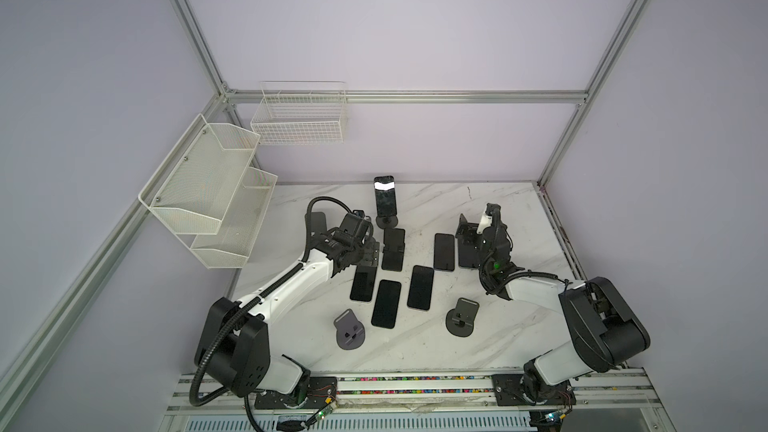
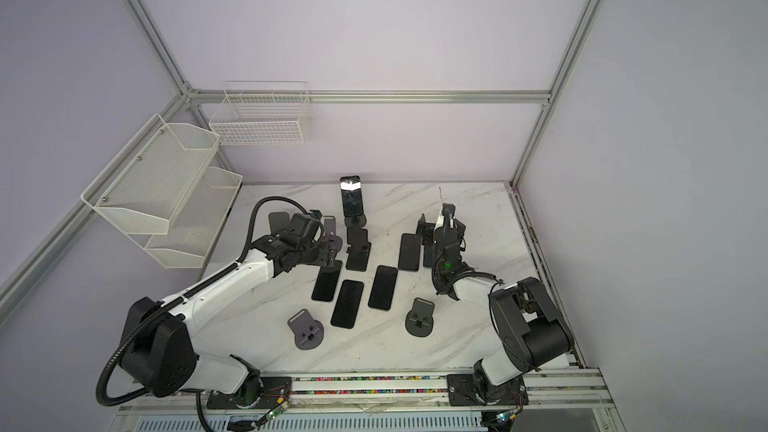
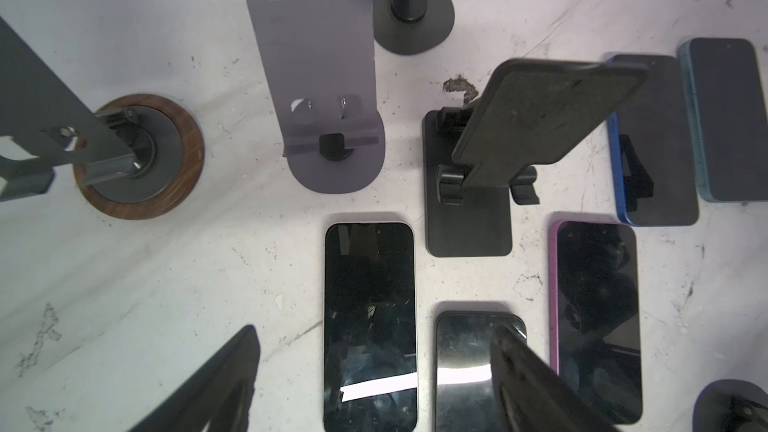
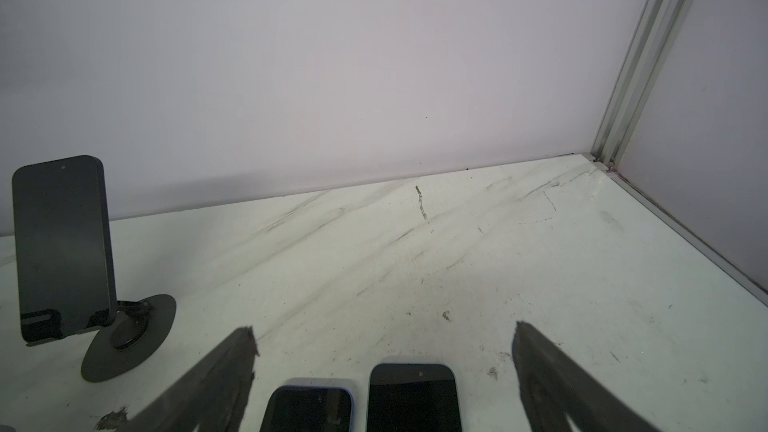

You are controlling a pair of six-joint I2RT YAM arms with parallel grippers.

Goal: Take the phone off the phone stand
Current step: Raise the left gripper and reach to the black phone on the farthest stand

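Note:
A dark phone (image 1: 383,197) (image 2: 351,197) leans upright on a round-based black phone stand (image 1: 387,221) (image 2: 355,222) at the back middle of the marble table. The right wrist view shows that phone (image 4: 62,238) and its stand (image 4: 129,334) off to one side. My left gripper (image 1: 370,259) (image 3: 374,328) hovers in front of the stand, open, above a white-edged phone (image 3: 370,326) lying flat; nothing sits between its fingers (image 3: 232,367). My right gripper (image 1: 465,230) (image 4: 382,326) is wide open and empty over two flat phones (image 4: 413,396).
Several phones (image 1: 420,288) lie flat mid-table. Empty stands: a black folding stand (image 1: 392,249) (image 3: 469,184), a grey plate stand (image 3: 328,118), a wood-ringed stand (image 3: 139,155), and two near the front (image 1: 350,329) (image 1: 462,317). White wire baskets (image 1: 216,197) hang on the left wall.

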